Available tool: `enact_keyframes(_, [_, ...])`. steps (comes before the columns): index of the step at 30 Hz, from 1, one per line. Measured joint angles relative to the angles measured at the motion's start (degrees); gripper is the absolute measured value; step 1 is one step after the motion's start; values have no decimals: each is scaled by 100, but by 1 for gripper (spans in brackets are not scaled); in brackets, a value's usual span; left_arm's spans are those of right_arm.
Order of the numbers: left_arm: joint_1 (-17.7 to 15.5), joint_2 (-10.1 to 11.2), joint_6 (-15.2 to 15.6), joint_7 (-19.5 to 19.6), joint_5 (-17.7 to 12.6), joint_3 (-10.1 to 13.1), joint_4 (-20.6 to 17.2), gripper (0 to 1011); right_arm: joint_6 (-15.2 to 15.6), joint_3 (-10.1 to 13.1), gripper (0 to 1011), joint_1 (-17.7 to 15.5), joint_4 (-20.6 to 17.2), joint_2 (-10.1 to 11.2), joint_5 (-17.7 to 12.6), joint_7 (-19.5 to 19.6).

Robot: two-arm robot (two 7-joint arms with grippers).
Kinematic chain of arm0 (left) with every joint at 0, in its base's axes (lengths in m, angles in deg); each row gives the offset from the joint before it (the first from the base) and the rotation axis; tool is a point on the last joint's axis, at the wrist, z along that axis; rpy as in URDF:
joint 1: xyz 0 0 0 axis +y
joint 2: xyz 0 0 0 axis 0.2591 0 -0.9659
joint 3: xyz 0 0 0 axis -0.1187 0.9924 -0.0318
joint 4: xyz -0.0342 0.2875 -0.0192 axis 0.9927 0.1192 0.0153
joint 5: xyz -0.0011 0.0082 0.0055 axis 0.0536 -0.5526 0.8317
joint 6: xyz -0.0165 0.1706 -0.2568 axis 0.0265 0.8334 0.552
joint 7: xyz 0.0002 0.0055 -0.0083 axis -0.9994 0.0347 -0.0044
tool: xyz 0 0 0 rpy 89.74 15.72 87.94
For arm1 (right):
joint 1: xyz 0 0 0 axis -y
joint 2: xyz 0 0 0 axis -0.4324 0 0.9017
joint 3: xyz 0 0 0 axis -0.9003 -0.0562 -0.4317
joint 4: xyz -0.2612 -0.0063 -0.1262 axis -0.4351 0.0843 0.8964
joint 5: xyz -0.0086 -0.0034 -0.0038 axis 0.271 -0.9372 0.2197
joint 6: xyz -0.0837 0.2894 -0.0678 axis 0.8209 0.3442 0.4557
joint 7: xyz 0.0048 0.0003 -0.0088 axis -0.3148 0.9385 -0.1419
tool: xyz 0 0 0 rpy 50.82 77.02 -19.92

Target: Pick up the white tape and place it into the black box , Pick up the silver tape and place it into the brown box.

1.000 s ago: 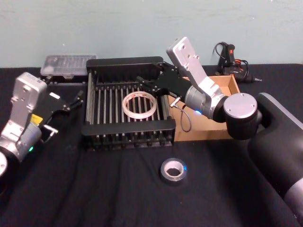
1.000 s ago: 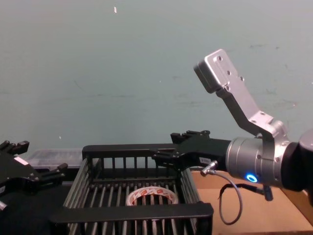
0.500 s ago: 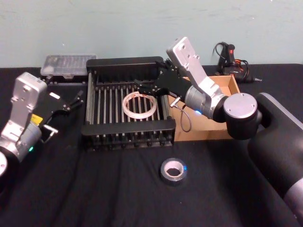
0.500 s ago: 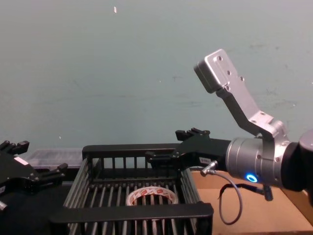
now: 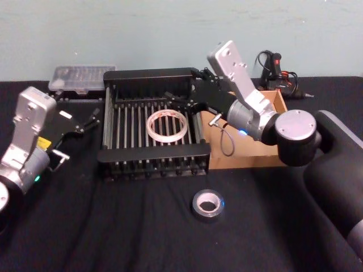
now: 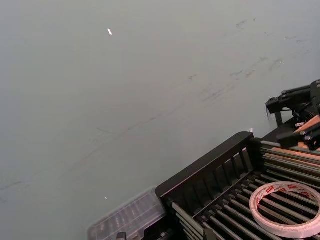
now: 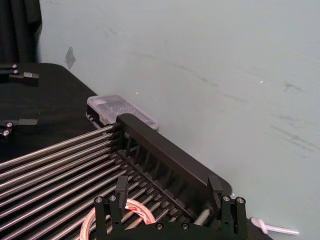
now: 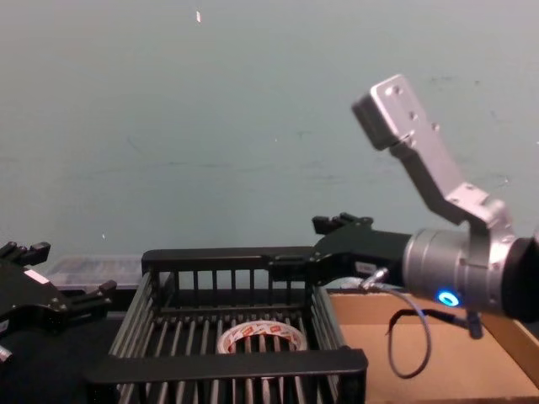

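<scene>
The white tape [image 5: 167,126] lies flat on the barred floor of the black box [image 5: 153,154], and is also in the chest view [image 8: 261,337]. My right gripper [image 5: 180,101] hovers open over the box's back right corner, above and behind the roll, with nothing between its fingers [image 7: 121,192]. The silver tape [image 5: 207,205] rests on the black cloth in front of the box. The brown box [image 5: 244,154] stands against the black box's right side, under my right arm. My left gripper [image 5: 76,133] is parked open to the left of the black box.
A clear plastic case [image 5: 76,76] sits at the back left behind the black box. A black tool with cables [image 5: 278,71] lies at the back right behind the brown box. Bare cloth stretches along the table's front around the silver tape.
My right arm has drawn back to the right and a little up, away from the middle of the black box. The white tape stays lying in the box. The left arm has not moved.
</scene>
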Motion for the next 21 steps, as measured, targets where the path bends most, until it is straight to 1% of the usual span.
enact_keyframes(6, [0, 0, 0, 0, 0, 0, 0, 1002, 158, 127, 1002, -158, -360, 171, -147, -55])
enact_keyframes(7, [0, 0, 0, 0, 0, 0, 0, 1001, 228, 176, 1002, -224, -495, 234, -209, -84])
enact_keyframes(9, [0, 0, 0, 0, 0, 0, 0, 1001, 300, 227, 1002, -301, -635, 302, -281, -108])
enact_keyframes(10, [0, 0, 0, 0, 0, 0, 0, 1001, 383, 280, 1002, -394, -794, 379, -357, -124])
enact_keyframes(13, [0, 0, 0, 0, 0, 0, 0, 1001, 496, 357, 1002, -549, -1043, 501, -467, -137])
enact_keyframes(15, [0, 0, 0, 0, 0, 0, 0, 1001, 632, 471, 1002, -791, -1396, 684, -615, -145])
enact_keyframes(16, [0, 0, 0, 0, 0, 0, 0, 1001, 632, 471, 1002, -791, -1396, 684, -615, -145])
enact_keyframes(18, [0, 0, 0, 0, 0, 0, 0, 1001, 792, 581, 1002, -1051, -1740, 868, -758, -126])
enact_keyframes(21, [0, 0, 0, 0, 0, 0, 0, 1001, 918, 671, 1002, -1261, -1996, 1016, -854, -92])
